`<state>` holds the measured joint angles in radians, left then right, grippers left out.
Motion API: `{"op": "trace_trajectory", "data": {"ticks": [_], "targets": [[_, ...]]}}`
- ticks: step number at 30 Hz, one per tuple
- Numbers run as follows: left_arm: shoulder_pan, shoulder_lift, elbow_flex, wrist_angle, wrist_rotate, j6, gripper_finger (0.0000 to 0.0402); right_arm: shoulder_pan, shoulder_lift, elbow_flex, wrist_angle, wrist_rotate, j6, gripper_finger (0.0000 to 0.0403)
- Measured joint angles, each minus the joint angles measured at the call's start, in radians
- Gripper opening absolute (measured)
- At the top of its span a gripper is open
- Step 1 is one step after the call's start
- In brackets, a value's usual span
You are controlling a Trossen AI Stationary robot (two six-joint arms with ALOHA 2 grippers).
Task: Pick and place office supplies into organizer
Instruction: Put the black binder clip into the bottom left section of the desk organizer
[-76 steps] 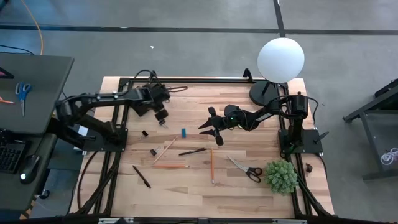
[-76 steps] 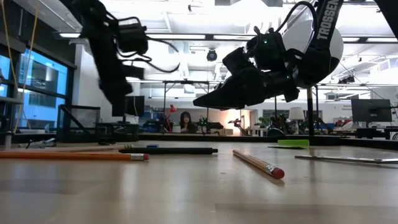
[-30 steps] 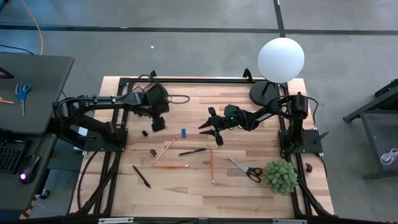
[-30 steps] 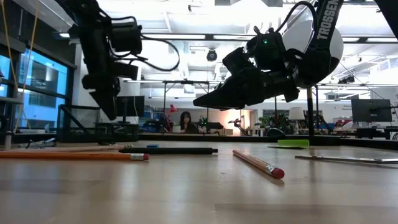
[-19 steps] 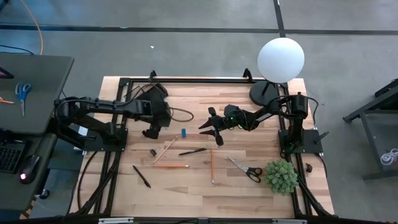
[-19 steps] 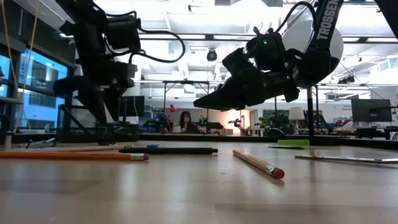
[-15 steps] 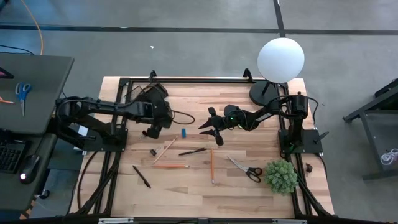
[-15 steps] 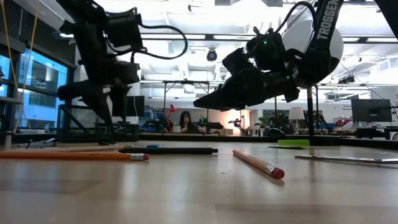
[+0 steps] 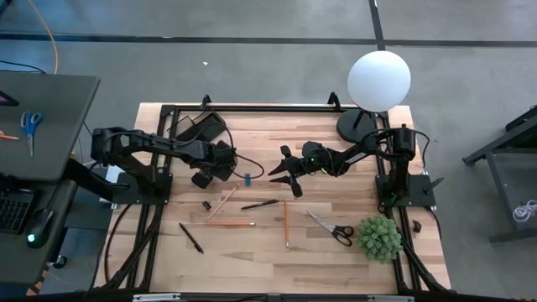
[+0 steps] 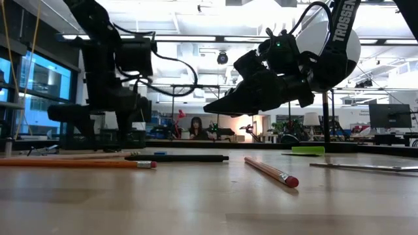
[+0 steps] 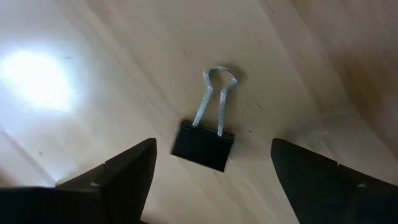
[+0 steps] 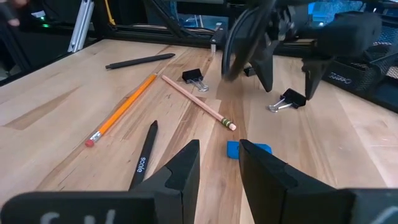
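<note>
Left pincer (image 11: 211, 174): you had it low over a clip (image 11: 205, 138) on the surface (image 9: 319, 252), fingers spread to either side, not touching.
Right pincer (image 9: 285, 178): it hung mid-surface, tips apart, near the eraser (image 12: 249, 150).
Organizer (image 9: 200, 128): probably the black tray at the far-left corner.

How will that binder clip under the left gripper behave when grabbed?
The binder clip lies flat, so it probably won't roll. Its thin wire handles look likely to swivel. Being small on smooth wood, it may skid as the open left gripper closes.
</note>
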<state>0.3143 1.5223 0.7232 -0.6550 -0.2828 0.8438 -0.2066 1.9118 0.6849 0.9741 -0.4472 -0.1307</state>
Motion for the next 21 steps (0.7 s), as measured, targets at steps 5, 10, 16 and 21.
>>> {"op": "trace_trajectory", "data": {"ticks": [5, 10, 16, 21], "targets": [[0.013, 0.014, 0.001, 0.003, -0.007, 0.045, 0.0259, 0.0, 0.0, 0.0, 0.001, -0.001, 0.0, 0.0103], [0.055, 0.016, 0.001, 0.033, -0.024, 0.079, 0.0223, 0.0, 0.0, 0.0, 0.002, -0.012, 0.0, 0.0103], [0.115, 0.025, 0.002, 0.026, 0.002, 0.099, 0.0206, 0.0, 0.0, 0.0, 0.001, -0.024, 0.013, 0.0103], [0.118, 0.024, 0.002, 0.026, 0.041, 0.116, 0.0205, 0.0, 0.0, 0.0, 0.002, -0.024, 0.018, 0.0103]]}}
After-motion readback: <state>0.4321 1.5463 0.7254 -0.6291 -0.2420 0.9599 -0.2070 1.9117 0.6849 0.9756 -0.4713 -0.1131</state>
